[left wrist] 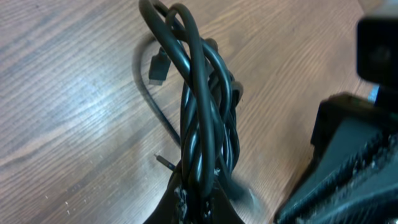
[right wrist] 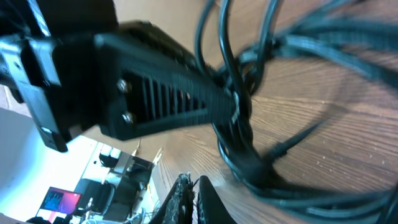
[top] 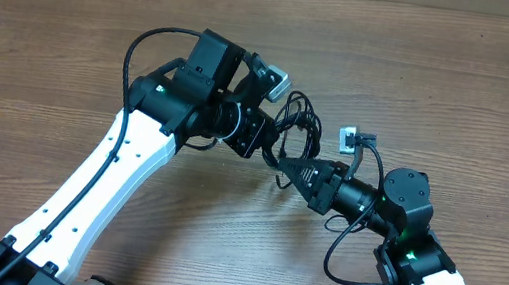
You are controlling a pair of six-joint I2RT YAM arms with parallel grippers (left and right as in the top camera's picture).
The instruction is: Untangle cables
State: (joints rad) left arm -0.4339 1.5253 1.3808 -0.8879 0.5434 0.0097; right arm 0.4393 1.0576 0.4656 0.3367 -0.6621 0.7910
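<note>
Holds the cables (left wrist: 202,112) pinched fast in the left tool (left wrist: 198,202), just off tabletop (top: 49,31) centre toward 1 o'clock, seemingly anchoring them so loops stand apart. Waits at their 5 o'clock with the right tool (right wrist: 191,186) fully closed, likely for pulling a strand; cannot tell whether any cord caught.

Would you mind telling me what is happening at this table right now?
Two robot arms are working on a tangle of black cables over the wooden table. The left claw is shut on the bundle, whose loops are wound together. The right claw is shut close beside it; whether it has caught a strand is unclear.
</note>
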